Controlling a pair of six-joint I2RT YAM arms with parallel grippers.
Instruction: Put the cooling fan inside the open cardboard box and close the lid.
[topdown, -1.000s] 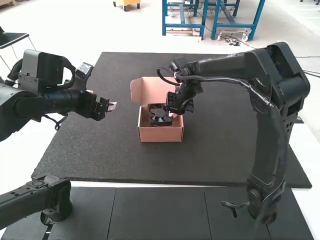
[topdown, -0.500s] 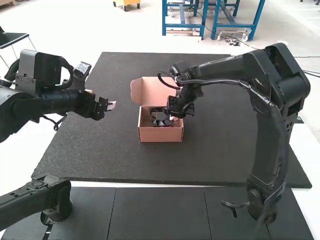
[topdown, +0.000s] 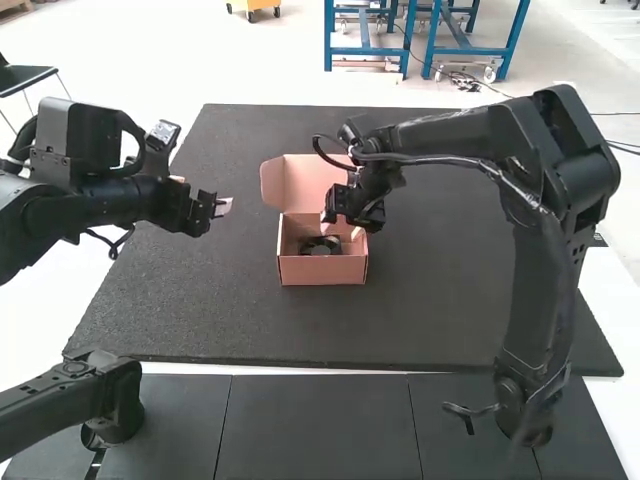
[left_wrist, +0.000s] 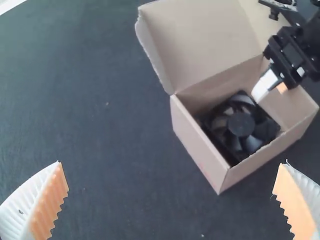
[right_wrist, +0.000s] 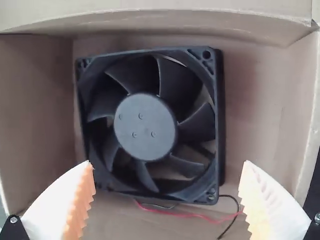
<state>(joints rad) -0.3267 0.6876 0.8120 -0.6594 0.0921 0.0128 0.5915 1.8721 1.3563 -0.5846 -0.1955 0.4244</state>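
Observation:
The black cooling fan (topdown: 318, 245) (left_wrist: 240, 129) (right_wrist: 150, 130) lies flat on the floor of the open cardboard box (topdown: 322, 262) (left_wrist: 200, 150) at the mat's middle. The box lid (topdown: 292, 182) (left_wrist: 200, 45) stands up at the far side. My right gripper (topdown: 345, 212) (right_wrist: 165, 210) hovers open just above the box's right rim, nothing between its fingers; thin red and black wires (right_wrist: 190, 212) trail from the fan. My left gripper (topdown: 215, 212) (left_wrist: 165, 210) hangs open in the air to the left of the box.
The box rests on a black rubber mat (topdown: 200, 300) that covers most of the table. Dark tiles (topdown: 320, 420) line the near edge. There is bare mat on all sides of the box.
The fan has dropped out of my right gripper into the box; that gripper has opened. My left arm has barely shifted.

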